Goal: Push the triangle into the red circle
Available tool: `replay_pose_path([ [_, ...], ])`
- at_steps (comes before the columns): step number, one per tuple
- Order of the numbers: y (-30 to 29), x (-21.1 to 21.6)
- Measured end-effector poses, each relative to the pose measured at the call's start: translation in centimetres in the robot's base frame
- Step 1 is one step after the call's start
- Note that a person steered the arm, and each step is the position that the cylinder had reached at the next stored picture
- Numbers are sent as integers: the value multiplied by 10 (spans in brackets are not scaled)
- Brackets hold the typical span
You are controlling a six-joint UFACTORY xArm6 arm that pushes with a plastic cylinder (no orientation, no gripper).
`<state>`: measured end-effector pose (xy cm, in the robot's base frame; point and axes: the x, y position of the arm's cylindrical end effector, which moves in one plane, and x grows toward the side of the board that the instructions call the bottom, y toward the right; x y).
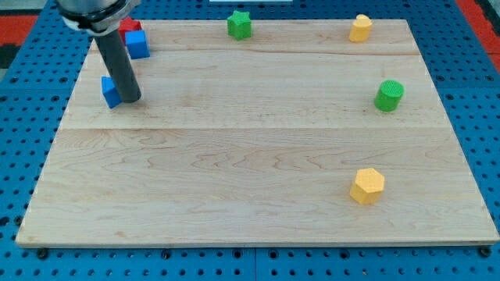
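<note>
My tip (131,100) rests on the board at the view's upper left, touching the right side of a small blue block (110,91), which the rod partly hides; its shape looks like a triangle but I cannot be sure. A red block (129,27) sits above it near the board's top left corner, mostly hidden behind the rod and a blue cube (137,44) that touches it. The blue block by my tip lies a short way below the blue cube.
A green star-shaped block (240,25) sits at the top middle. A yellow block (360,28) sits at the top right. A green cylinder (389,95) is at the right. A yellow hexagon (367,186) is at the lower right. The wooden board (234,172) lies on a blue pegboard.
</note>
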<state>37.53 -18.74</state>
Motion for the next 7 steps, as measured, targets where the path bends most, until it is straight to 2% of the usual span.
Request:
replay_pose_path([
  [1, 3, 46],
  [2, -28, 78],
  [3, -15, 9],
  [4, -16, -22],
  [5, 1, -8],
  [7, -10, -31],
])
